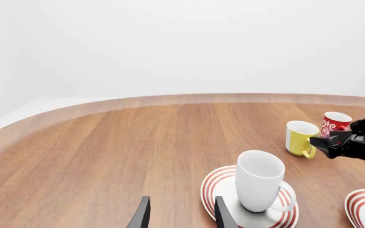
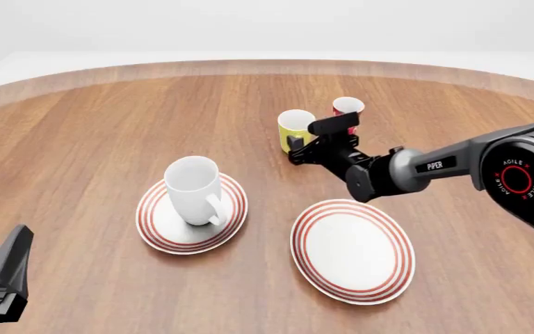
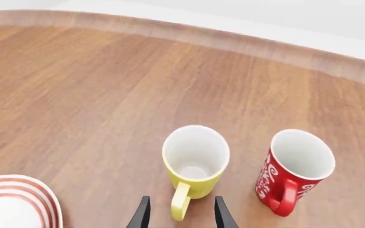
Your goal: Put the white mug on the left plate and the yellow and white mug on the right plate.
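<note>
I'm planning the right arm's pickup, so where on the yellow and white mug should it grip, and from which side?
Probably by the handle. The yellow and white mug stands upright with its handle turned toward the right gripper, whose fingers already sit either side of it. Come in from the near side, along the handle; the red cup stands close beside it, so a side approach looks tight.

A computer-simulated tabletop scene, not a real room. A smooth wooden tabletop (image 2: 91, 125) with a rounded far edge sits in a blank, evenly lit white void with no walls, furniture or windows. Surfaces look clean and rendered. A dark robot arm (image 2: 452, 163) marked "PIPER" and "AGILEX" reaches over it, suggesting a robotics test setup.
</note>
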{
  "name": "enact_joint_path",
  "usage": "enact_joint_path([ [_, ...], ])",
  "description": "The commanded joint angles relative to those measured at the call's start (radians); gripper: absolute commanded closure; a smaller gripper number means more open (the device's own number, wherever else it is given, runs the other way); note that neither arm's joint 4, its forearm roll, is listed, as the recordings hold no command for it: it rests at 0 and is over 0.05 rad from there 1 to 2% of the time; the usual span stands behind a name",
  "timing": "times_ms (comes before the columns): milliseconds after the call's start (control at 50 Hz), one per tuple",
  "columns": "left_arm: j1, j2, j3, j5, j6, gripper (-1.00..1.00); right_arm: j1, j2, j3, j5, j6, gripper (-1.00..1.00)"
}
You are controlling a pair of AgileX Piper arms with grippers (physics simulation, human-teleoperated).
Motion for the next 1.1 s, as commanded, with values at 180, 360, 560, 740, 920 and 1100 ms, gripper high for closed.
enact_joint_path([
  [180,0.000,0.000,0.000,0.000,0.000,-1.00,0.002,0.051,-0.040,0.018,0.005,-1.00],
  [360,0.000,0.000,0.000,0.000,0.000,-1.00,0.006,0.071,-0.053,0.023,0.016,-1.00],
  [560,0.000,0.000,0.000,0.000,0.000,-1.00,0.002,0.091,-0.073,0.032,0.017,-1.00],
  [740,0.000,0.000,0.000,0.000,0.000,-1.00,0.000,0.109,-0.093,0.044,0.014,-1.00],
  [920,0.000,0.000,0.000,0.000,0.000,-1.00,0.003,0.122,-0.104,0.049,0.015,-1.00],
  [1100,0.000,0.000,0.000,0.000,0.000,-1.00,-0.001,0.144,-0.120,0.054,0.016,-1.00],
])
